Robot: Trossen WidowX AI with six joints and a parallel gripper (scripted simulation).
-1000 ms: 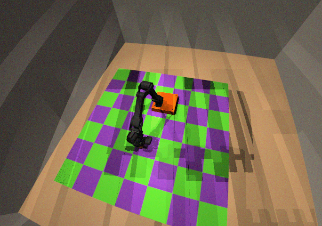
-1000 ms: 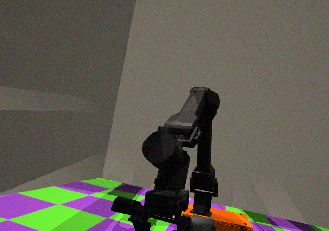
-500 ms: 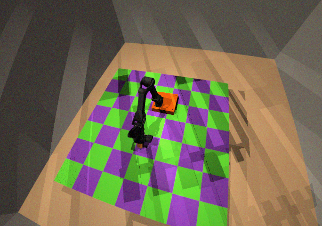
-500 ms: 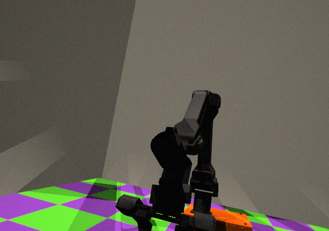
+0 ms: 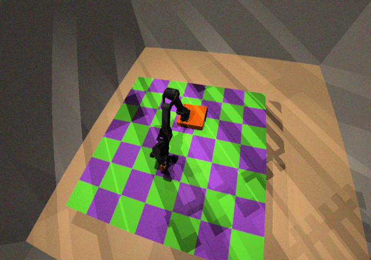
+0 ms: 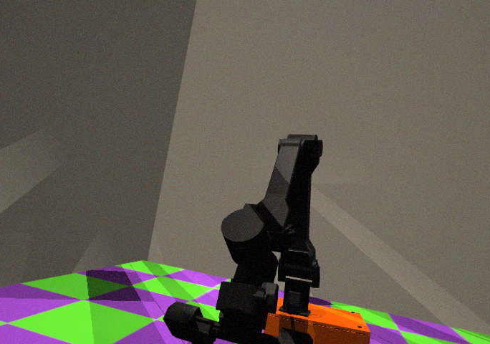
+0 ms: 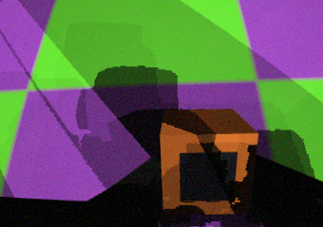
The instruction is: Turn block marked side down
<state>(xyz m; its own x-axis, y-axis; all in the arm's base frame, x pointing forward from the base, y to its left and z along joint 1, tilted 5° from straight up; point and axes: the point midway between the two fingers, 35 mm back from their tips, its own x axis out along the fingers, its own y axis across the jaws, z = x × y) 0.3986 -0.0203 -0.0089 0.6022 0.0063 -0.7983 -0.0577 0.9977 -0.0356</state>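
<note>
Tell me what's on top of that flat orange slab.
The black arm's foot stands on the orange slab, toward one side, with small dark dots near some corners. The patch beneath the foot is covered, so I can't say what's there.

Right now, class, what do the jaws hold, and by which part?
The orange block with the dark square, by two opposite sides; the marked face lies between them, toward the wrist camera.
</note>
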